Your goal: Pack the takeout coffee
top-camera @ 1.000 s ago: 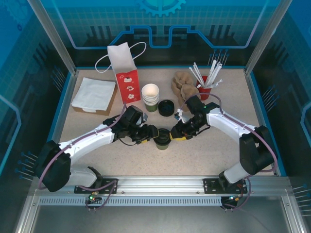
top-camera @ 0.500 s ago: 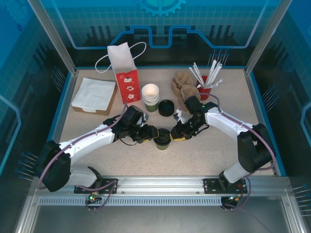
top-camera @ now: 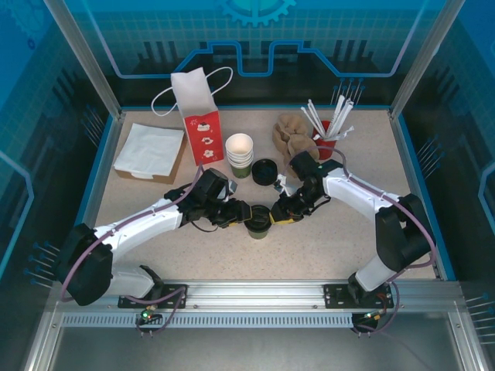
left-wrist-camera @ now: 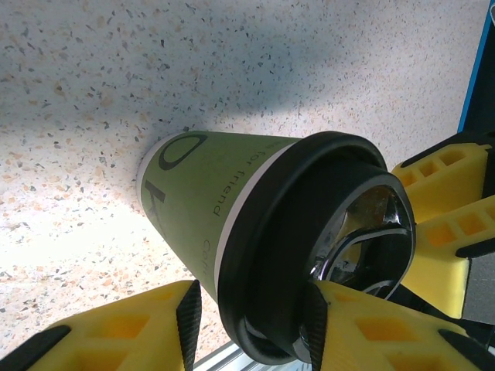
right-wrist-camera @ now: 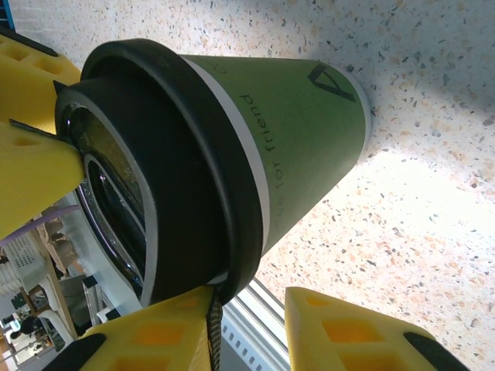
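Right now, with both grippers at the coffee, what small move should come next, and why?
Probably ease the right gripper back: the black lid looks seated on the takeout coffee, the left gripper flanks it, and the red-and-white paper bag stands behind.

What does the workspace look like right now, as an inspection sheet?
Surface: speckled table, no spills seen.
Job's things: takeout coffee upright, black lid on, between the grippers.
Clutter: paper bag, napkins, cup stack, loose lid, brown paper pieces, red cup of straws, all behind.
Grippers: left gripper part open at the lid's edge; right gripper straddles the lid rim, grip unclear.
Cables: purple cable along each arm, snagging nothing.
Surroundings: blue enclosure panels, metal rail at near edge.
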Controlling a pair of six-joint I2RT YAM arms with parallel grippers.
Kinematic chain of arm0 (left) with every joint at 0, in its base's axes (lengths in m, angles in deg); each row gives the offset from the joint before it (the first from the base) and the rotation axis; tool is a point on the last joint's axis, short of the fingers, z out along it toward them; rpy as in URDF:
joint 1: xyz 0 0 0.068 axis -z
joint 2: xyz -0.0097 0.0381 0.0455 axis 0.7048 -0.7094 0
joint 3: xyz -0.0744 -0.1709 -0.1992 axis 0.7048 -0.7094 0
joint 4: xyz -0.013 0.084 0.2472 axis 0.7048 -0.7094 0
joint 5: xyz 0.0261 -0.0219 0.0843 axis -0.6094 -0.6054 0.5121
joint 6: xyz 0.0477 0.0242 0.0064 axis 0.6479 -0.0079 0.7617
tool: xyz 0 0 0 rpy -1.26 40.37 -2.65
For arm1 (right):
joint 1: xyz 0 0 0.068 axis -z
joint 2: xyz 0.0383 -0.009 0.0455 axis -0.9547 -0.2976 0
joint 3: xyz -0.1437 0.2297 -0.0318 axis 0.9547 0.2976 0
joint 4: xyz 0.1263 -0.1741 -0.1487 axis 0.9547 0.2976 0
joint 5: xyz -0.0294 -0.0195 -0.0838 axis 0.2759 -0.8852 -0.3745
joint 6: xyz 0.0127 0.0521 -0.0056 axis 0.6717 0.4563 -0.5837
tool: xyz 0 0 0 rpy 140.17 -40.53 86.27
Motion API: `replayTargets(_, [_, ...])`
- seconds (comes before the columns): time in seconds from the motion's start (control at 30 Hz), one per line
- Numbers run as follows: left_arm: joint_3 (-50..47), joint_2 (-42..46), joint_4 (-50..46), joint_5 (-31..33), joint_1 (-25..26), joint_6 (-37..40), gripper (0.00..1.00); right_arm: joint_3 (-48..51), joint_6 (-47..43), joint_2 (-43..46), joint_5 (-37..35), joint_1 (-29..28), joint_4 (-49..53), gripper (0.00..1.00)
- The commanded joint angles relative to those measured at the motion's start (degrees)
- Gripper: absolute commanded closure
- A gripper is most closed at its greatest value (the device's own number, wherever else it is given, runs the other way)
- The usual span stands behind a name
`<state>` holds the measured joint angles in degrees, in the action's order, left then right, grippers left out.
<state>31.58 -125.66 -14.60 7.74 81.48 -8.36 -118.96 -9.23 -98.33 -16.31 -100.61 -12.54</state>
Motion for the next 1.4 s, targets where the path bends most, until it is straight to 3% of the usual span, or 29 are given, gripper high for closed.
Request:
replayTargets(0.0, [-3.2,-1.3,-8.34,3.45,0.24,0.97,0.58,2.87,-1.26,-4.27,-13.72,-1.76,6.35,0.73])
replayTargets(0.13, [-2.58,-1.38,-8.2,3.35,0.23,1.01,0.58,2.94,-1.53,-4.67,-14.48,-1.95,6.58,0.74])
replayTargets(0.3, [-0.96,-0.87,-7.71,2.48,0.24,0.64,0.57,2.16,-0.59,-0.97,-9.3,-1.74,2.39,0.71])
replayTargets(0.43, [1.23,-0.51,-7.54,2.0,0.21,0.45,0.52,-0.18,0.17,3.05,-5.02,-1.1,-0.75,0.6])
replayTargets(0.5, [2.36,-0.5,-7.3,1.56,0.25,0.35,0.5,-0.75,1.37,5.36,-3.54,-0.34,-2.44,0.5])
replayTargets(0.63, [4.21,-0.73,-6.8,0.97,0.24,0.28,0.44,-0.59,2.73,9.55,-3.72,1.78,-3.9,0.37])
replayTargets(0.87, [6.64,-0.9,-5.38,-0.12,0.24,0.03,0.32,-0.61,1.13,15.44,-11.6,2.54,-1.64,0.23])
replayTargets(0.9, [7.03,-0.65,-5.63,0.14,0.2,0.24,0.31,-0.42,1.03,16.49,-12.9,2.32,-1.69,0.01])
replayTargets(1.13, [7.48,7.65,-10.83,10.28,-0.87,2.36,0.24,-4.01,-2.01,18.3,-24.42,-4.76,2.09,0.0])
replayTargets(1.37, [3.35,21.28,-17.22,24.52,-3.36,1.26,0.04,-12.09,-5.69,10.17,-37.25,-17.26,7.45,0.0])
